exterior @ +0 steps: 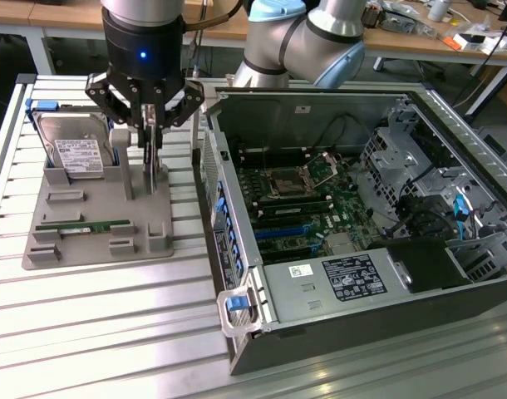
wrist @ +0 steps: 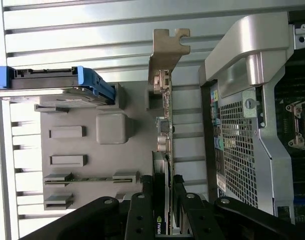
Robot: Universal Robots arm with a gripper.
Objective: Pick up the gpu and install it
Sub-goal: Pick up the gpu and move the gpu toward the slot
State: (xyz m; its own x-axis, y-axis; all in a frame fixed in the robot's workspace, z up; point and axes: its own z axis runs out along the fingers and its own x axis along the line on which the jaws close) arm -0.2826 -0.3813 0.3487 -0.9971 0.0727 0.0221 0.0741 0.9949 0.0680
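Fingers [wrist: 178, 200] of the gripper [exterior: 150, 137] pinch the graphics card [wrist: 165, 125] from both sides near one end. Thin and dark, it stands on edge in the gray tray [exterior: 95, 245], with its shiny silver bracket [wrist: 167, 50] at the end farthest from the fingers. Between the fingers a label reads NVIDIA. Beyond one finger lies a white-labelled hard drive [exterior: 75, 154], and beyond the other an open computer case [exterior: 320, 337].
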